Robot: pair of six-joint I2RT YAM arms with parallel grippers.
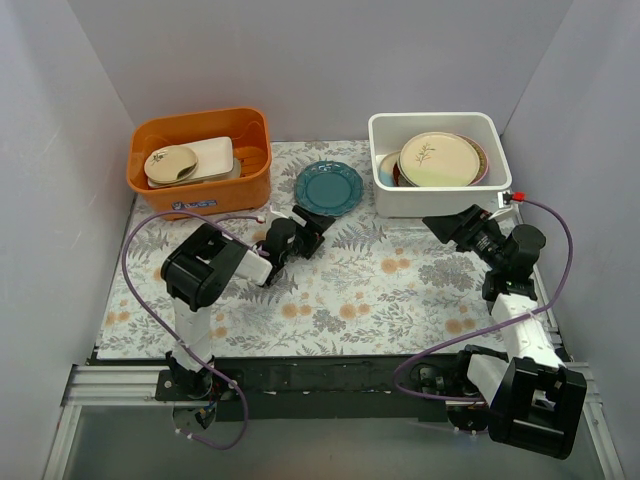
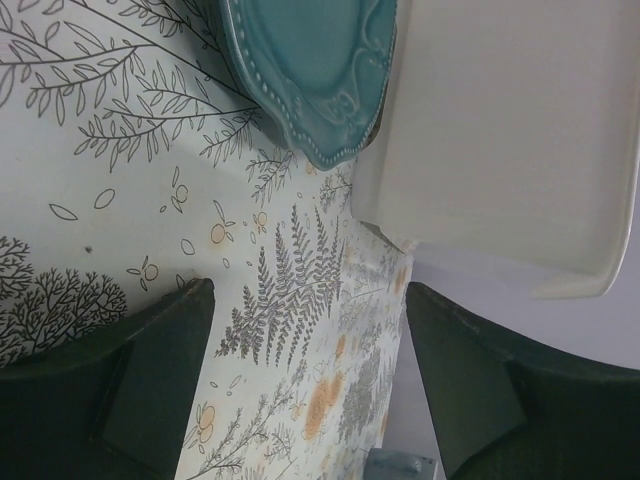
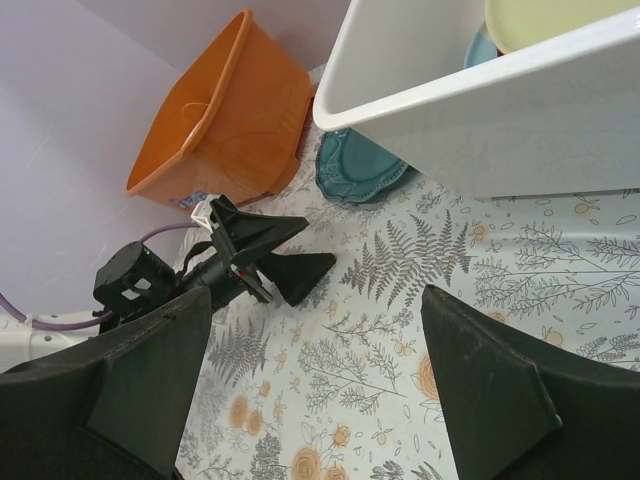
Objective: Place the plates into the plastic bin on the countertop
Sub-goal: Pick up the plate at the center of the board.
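Observation:
A teal scalloped plate (image 1: pixel 328 187) lies flat on the patterned countertop (image 1: pixel 350 290) between the orange tub and the white plastic bin (image 1: pixel 436 200). It also shows in the left wrist view (image 2: pixel 310 70) and the right wrist view (image 3: pixel 358 172). The bin (image 3: pixel 520 110) holds several stacked plates, with a cream leaf-sprig plate (image 1: pixel 438 158) on top. My left gripper (image 1: pixel 310 222) is open and empty, just short of the teal plate's near edge. My right gripper (image 1: pixel 447 224) is open and empty, in front of the bin's near wall.
An orange tub (image 1: pixel 200 160) at the back left holds cream oval and rectangular dishes. Grey walls close in the left, back and right sides. A purple cable loops from each arm. The countertop's black front edge (image 1: pixel 320 372) runs by the arm bases.

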